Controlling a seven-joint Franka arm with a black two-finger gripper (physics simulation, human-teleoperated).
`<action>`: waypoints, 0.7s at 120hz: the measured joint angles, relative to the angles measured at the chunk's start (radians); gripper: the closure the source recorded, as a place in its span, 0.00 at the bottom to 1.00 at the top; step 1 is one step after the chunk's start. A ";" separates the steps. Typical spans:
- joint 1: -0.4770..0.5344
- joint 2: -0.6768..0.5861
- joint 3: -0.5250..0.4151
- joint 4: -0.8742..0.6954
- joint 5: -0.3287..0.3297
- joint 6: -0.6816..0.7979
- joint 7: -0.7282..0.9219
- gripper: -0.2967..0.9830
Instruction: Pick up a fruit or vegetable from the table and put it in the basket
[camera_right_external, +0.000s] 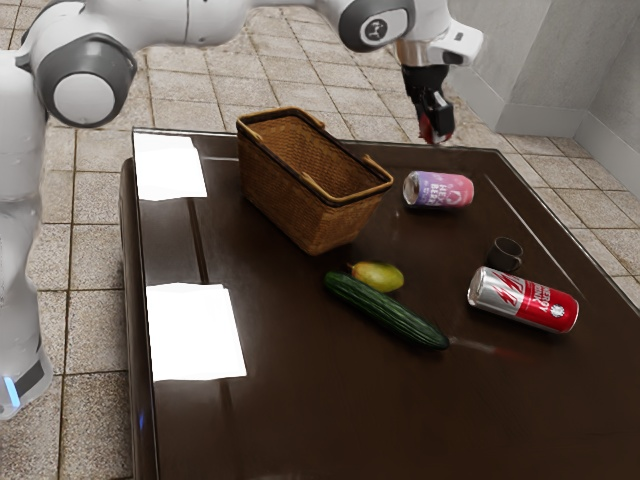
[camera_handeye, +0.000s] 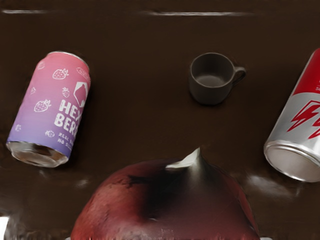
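Onion (camera_handeye: 160, 207), red, 1 pc.: in grip, bound for basket (camera_right_external: 287, 203)

Gripper (camera_right_external: 434, 119), black, 1 no.: upper R of ext. frame, clamped on onion, which hangs at its tips, raised off the table (camera_right_external: 300, 400). Onion roundish, no marked long axis; pale tip on the side toward mug (camera_handeye: 210, 80).

Basket, wicker, 1 no.: upper middle of ext. frame, mouth up. Lies to ext. view's left of the onion & nearer the arm's base; long axis runs upper L to lower R. Pink can (camera_right_external: 438, 190) below gripper in ext. frame, R of basket.

Next (judged): carry back twd. arm's base, high enough to pass the near rim & handle, centre over mouth, release. Main risk: onion clipping rim if low. Drop-off not yet done.
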 joint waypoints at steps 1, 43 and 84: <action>0.005 -0.012 -0.001 -0.010 0.004 -0.005 0.000 0.50; 0.357 -0.200 0.013 -0.260 0.117 -0.168 0.002 0.48; 0.114 -0.074 -0.004 -0.120 0.112 -0.238 0.004 0.49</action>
